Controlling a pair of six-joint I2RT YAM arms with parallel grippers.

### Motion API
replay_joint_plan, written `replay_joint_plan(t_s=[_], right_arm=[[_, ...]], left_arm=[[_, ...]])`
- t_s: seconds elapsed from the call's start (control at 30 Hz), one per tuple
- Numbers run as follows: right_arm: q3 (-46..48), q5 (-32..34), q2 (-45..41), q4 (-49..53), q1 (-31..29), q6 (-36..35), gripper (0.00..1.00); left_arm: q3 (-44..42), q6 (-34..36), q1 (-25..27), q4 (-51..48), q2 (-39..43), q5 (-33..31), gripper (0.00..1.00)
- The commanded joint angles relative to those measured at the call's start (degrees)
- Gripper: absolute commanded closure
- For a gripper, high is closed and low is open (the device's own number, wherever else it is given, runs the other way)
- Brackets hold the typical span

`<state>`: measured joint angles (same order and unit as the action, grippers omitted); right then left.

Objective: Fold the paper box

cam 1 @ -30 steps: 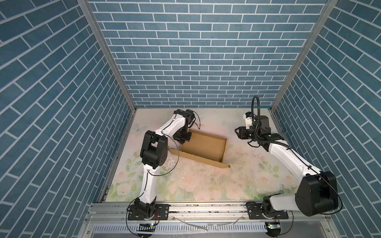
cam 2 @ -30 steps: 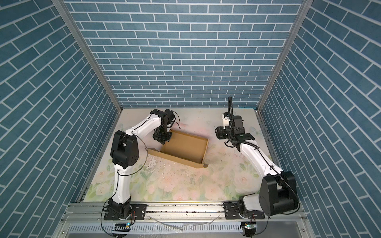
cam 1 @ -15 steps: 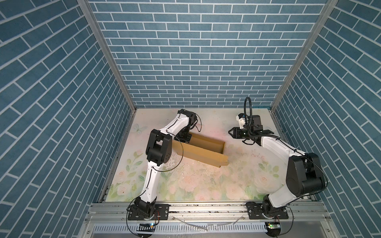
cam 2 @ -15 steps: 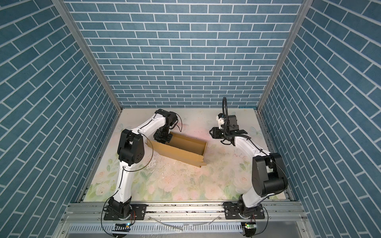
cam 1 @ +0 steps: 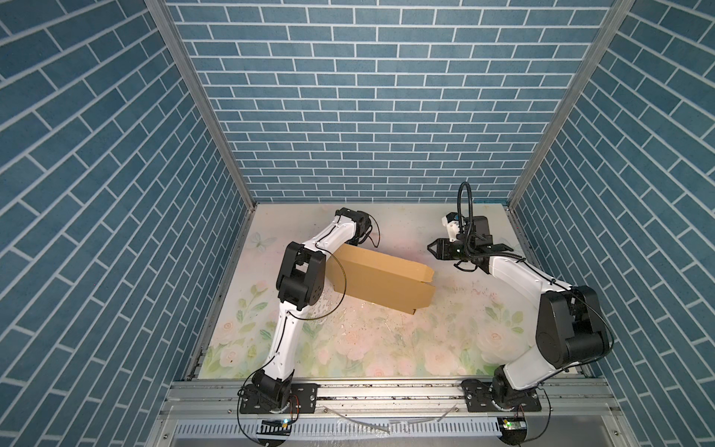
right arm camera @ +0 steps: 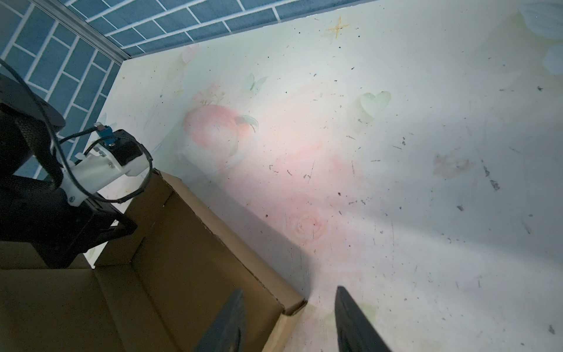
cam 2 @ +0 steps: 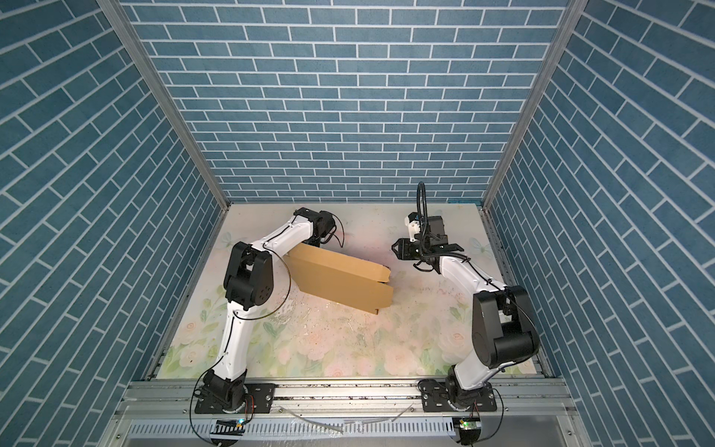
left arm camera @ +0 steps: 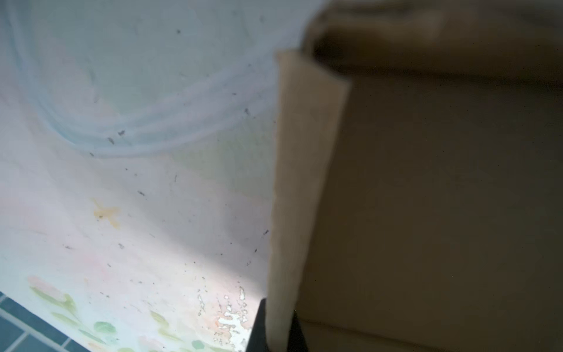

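Paper box (cam 1: 381,280) of plain brown corrugated cardboard is set on the pale floral tabletop (cam 1: 387,348), its long axis stretched from the left gripper (left arm camera: 278,329), clamped on one end flap, to the open, empty right gripper (cam 1: 433,247) just off its other end.

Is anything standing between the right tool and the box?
Nothing visible. The open right tool hangs beside the box, at its free end, with only table between. The left tool grips the other end.
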<state>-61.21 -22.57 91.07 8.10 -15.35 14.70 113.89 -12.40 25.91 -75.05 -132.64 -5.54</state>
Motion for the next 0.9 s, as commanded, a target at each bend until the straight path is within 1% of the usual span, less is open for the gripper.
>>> replay_joint_plan(t_s=[0.0,0.27,0.47,0.5,0.57,0.6,0.67,0.77,0.87], right_arm=[[-0.91,-0.58,-1.68,-0.68,0.17,-0.1,0.52],[-1.1,-0.64,-2.12,0.16,0.15,-0.02,0.52],[-0.93,-0.65,-2.39,0.25,0.16,0.2,0.52],[-0.93,-0.64,-2.36,0.34,0.15,0.16,0.52],[-0.99,-0.72,-2.22,0.38,0.15,0.16,0.52],[-1.1,-0.72,-2.2,0.41,0.15,0.15,0.52],[-1.19,-0.77,-1.99,0.42,0.15,0.17,0.52],[-1.28,-0.81,-1.9,0.41,0.15,0.24,0.52],[-1.28,-0.82,-1.78,0.36,0.15,0.24,0.52]], left_arm=[[-1.74,-0.5,0.15,1.41,0.36,-2.08,1.0],[-1.13,0.05,0.13,1.79,1.05,-2.9,1.0],[-1.05,0.16,0.21,1.88,0.85,-2.11,1.0],[-1.07,0.16,0.26,1.89,0.93,-1.95,0.97],[-1.01,0.02,0.2,2.0,1.14,-1.56,0.89],[-1.03,-0.11,0.22,1.96,1.33,-1.42,0.83],[-0.7,-0.07,0.22,2.09,1.59,-1.45,0.76],[-0.05,-0.05,0.24,2.01,2.07,-1.4,0.68],[0.63,-0.15,0.14,2.11,2.76,-1.23,0.65]])
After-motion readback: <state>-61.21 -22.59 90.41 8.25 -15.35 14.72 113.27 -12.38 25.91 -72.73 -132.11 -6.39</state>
